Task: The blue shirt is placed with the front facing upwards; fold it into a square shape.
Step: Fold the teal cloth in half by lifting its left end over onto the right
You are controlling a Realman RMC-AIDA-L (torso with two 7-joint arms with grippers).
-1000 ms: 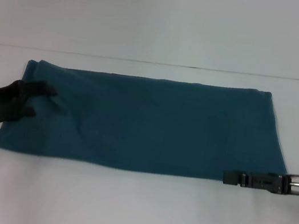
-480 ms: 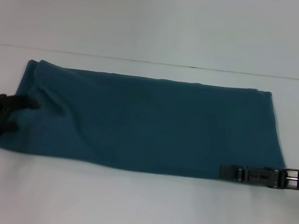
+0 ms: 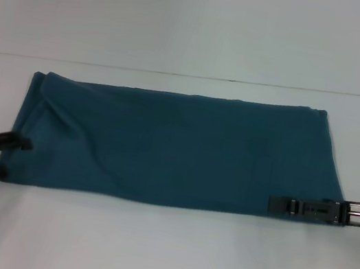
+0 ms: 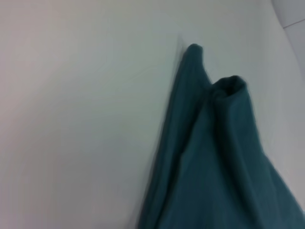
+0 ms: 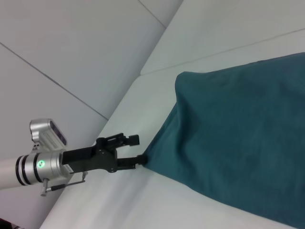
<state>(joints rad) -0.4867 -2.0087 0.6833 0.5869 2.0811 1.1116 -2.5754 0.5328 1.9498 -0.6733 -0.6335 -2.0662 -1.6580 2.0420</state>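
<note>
The blue shirt [image 3: 177,148] lies folded into a long teal band across the white table [image 3: 185,24], with no print showing. My left gripper [image 3: 8,159] is at the shirt's left front corner, open, its fingers spread just off the cloth edge. In the right wrist view the left gripper [image 5: 137,150] has its nearer fingertip [image 5: 141,160] touching that corner of the shirt [image 5: 238,143]. My right gripper [image 3: 272,204] hovers above the front edge near the shirt's right end. The left wrist view shows a rumpled fold of the shirt [image 4: 224,167].
A thin seam line [image 3: 245,82] crosses the table behind the shirt. Bare white surface [image 3: 145,254] runs along the front edge and beyond both ends of the cloth.
My left gripper has slid left and toward me, off the top of the shirt to its corner. The right gripper has barely shifted along the front edge.
</note>
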